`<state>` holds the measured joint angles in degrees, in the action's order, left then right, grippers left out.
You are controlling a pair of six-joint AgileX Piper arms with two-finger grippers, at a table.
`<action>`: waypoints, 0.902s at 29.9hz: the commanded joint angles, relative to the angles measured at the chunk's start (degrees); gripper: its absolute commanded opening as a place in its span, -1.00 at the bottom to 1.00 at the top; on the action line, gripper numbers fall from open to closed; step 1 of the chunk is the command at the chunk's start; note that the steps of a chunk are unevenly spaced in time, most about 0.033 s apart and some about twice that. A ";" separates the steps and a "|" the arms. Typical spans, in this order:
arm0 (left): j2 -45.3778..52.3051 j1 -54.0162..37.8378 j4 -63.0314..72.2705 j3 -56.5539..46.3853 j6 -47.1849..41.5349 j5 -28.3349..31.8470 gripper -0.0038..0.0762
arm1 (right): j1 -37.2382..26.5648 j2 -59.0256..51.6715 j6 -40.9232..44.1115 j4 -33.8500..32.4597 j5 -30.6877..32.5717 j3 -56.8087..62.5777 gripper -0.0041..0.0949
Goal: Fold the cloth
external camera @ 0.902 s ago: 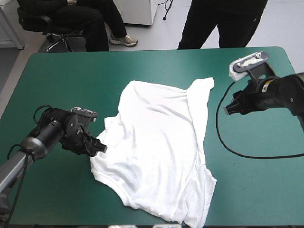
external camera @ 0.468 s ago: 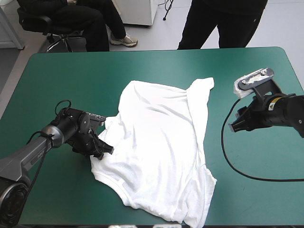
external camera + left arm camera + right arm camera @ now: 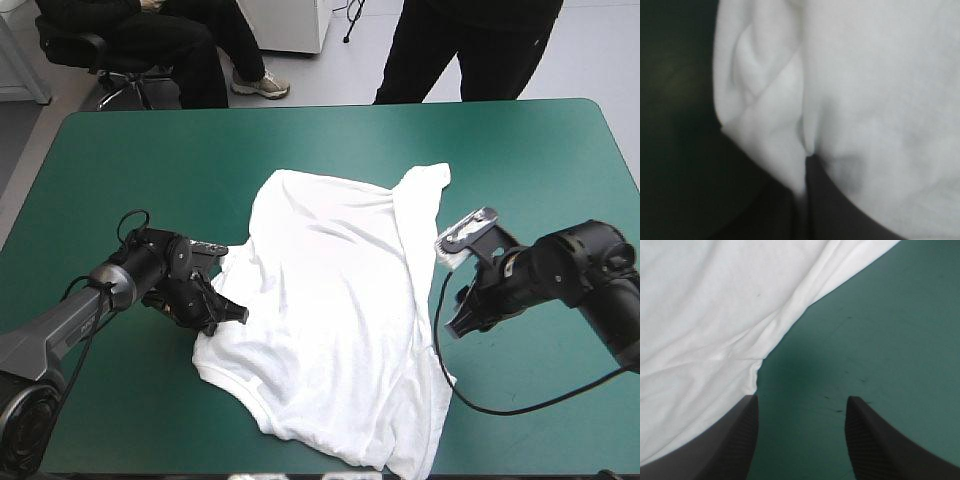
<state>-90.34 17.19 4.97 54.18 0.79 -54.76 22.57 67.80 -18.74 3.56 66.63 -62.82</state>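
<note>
From above, the white T-shirt (image 3: 340, 310) lies spread on the middle of the table (image 3: 150, 170), with the left jaws at its left edge and the right jaws just beside its right edge. The left wrist view shows the left jaws pinched on a fold of the T-shirt. The right wrist view shows the right jaws wide apart over bare table, the T-shirt's edge beside one of them.

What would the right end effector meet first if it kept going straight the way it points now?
Most likely the side edge of the T-shirt, just ahead of the open right end effector. Teal-green cover lies between, so a downward tilt might touch that first.
</note>
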 commanded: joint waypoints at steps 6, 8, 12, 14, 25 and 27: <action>0.25 -0.03 -3.64 0.40 -0.26 2.83 -0.94 | 3.39 9.55 2.12 2.87 -8.51 4.79 0.25; 0.25 -0.03 -3.87 0.40 -0.26 2.83 -0.94 | 3.39 11.34 1.47 4.45 -9.88 5.16 0.25; 0.25 -0.03 -3.86 0.40 -0.26 2.83 -0.94 | 3.39 14.43 0.18 6.40 -12.27 5.86 0.25; 0.25 -0.03 -3.86 0.40 -0.26 2.93 -0.94 | 3.39 15.49 0.29 6.45 -13.25 6.60 0.25; 0.25 -0.03 -4.23 0.40 -0.26 3.84 -0.95 | 9.42 19.68 3.18 5.13 -19.44 10.81 0.24; 0.25 -0.03 -4.35 0.40 -0.26 3.84 -0.95 | 9.71 20.23 3.61 5.21 -20.10 11.46 0.16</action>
<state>-90.34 17.19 4.81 54.18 0.79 -54.46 31.30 87.62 -15.67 5.93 50.12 -52.14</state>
